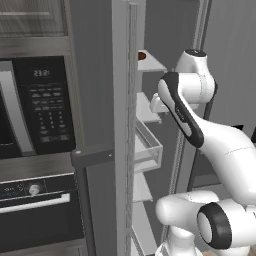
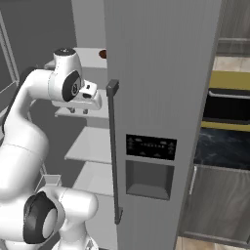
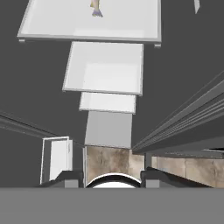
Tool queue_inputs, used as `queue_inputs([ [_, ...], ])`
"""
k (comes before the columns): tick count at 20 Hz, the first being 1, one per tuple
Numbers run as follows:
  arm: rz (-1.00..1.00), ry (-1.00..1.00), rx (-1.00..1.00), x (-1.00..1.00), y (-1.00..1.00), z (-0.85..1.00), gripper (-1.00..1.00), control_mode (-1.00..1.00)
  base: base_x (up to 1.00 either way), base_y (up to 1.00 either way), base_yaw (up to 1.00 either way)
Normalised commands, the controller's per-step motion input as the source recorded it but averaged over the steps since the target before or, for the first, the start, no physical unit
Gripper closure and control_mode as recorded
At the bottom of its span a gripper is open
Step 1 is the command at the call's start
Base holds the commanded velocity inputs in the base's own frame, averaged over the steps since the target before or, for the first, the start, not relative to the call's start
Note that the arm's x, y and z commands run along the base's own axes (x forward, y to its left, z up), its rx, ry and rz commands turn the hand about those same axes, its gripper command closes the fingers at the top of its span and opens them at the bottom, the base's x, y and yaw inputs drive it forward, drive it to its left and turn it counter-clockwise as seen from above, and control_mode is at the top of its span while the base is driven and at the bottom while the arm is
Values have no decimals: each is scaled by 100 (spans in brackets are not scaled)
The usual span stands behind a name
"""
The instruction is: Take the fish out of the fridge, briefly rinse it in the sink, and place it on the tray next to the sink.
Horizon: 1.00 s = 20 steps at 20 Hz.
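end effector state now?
End effector: open and empty, inside the fridge, looking down the shelves; fish on the nearest shelf, ungrasped.

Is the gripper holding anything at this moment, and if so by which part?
Nothing is held. The gripper is open, with only fridge shelves beyond it; the fish lies apart on the top shelf.

grey fridge (image 2: 161, 73), white shelves (image 3: 105, 72)
black microwave (image 1: 37, 105) and oven (image 1: 35, 215); pale silvery fish (image 3: 96, 8); dark fingers (image 3: 70, 178); mottled tan floor (image 3: 109, 159).
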Motion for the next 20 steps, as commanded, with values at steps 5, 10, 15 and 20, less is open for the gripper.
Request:
queue_inputs([
  [5,0,-4,0,-5,0,0,-100,-100,0,0,0],
  [10,0,-11,3,-1,20,0,-100,-100,0,0,0],
  [15,-1,-2,0,24,29,-11,-100,-100,0,0,0],
  [20,-2,1,0,51,18,-21,-100,-100,0,0,0],
])
